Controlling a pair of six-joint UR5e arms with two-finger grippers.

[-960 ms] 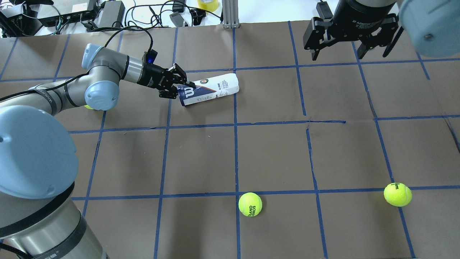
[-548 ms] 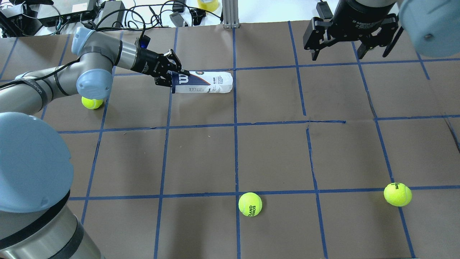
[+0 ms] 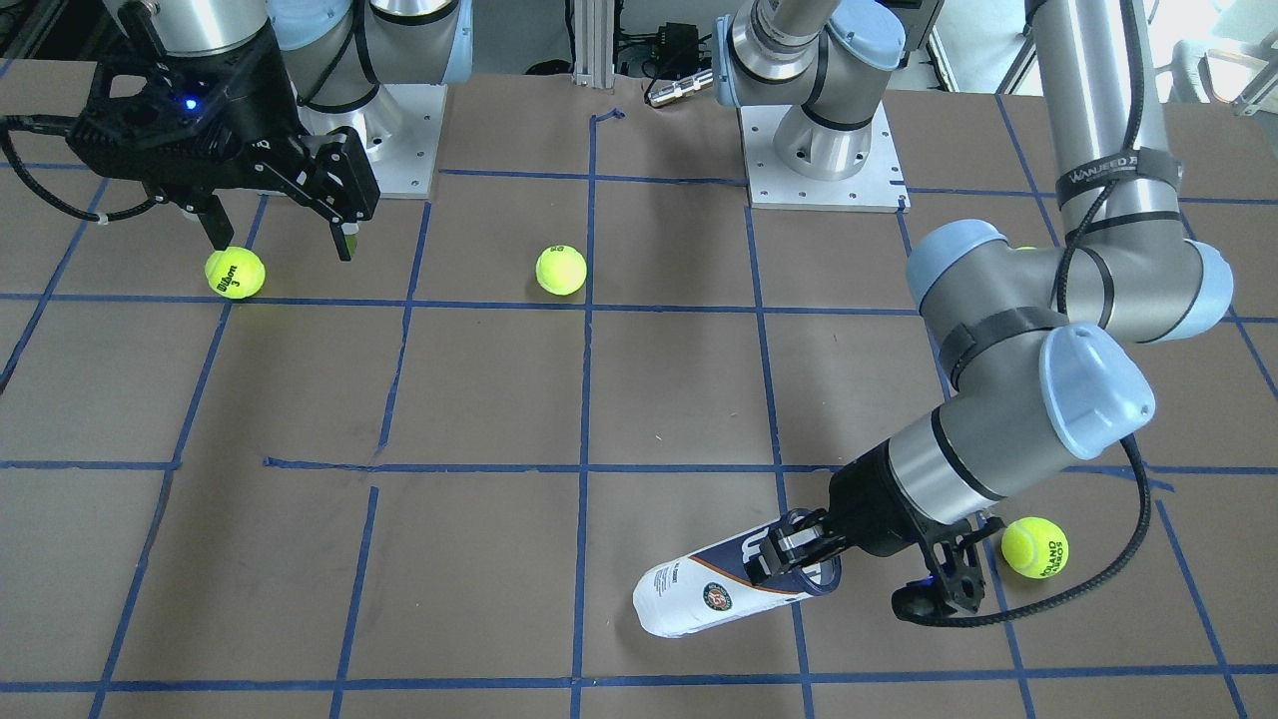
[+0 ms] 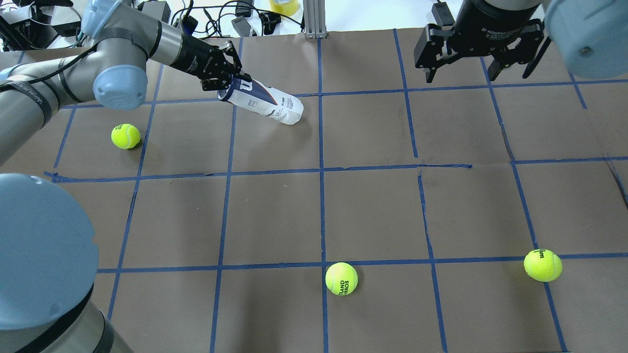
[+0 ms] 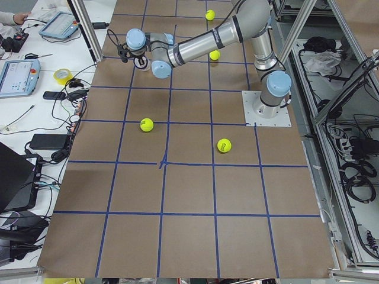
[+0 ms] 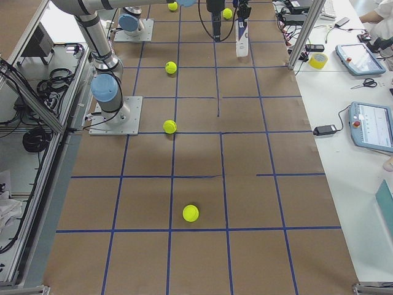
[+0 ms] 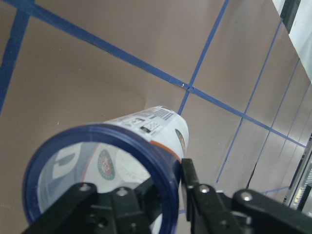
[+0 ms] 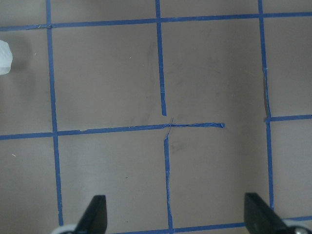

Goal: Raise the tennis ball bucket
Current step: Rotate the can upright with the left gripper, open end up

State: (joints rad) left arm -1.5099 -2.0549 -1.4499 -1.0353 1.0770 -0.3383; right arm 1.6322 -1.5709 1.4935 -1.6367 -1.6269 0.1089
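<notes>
Against a second ago, the left gripper [image 4: 231, 86] sits farther back and higher, clamped on the rim of the tennis ball bucket [image 4: 270, 103], which slants down over the far tape line [image 4: 363, 91]. One tennis ball [image 4: 125, 136] lies near; cables [image 4: 206, 12] crowd the far edge. The right gripper [image 4: 478, 73] hangs spread, well apart across the table [image 4: 373, 211]

Brown table [image 4: 373, 211], blue tape grid [image 4: 322, 169]

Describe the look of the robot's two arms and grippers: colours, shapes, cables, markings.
Both arms are silver metal tubes with round pale blue joint caps. The left arm carries black straps, one with white lettering, and a black cable loops beside it. The left gripper and the right gripper are black, each with two fingers; a small blue light glows above the right one.
</notes>
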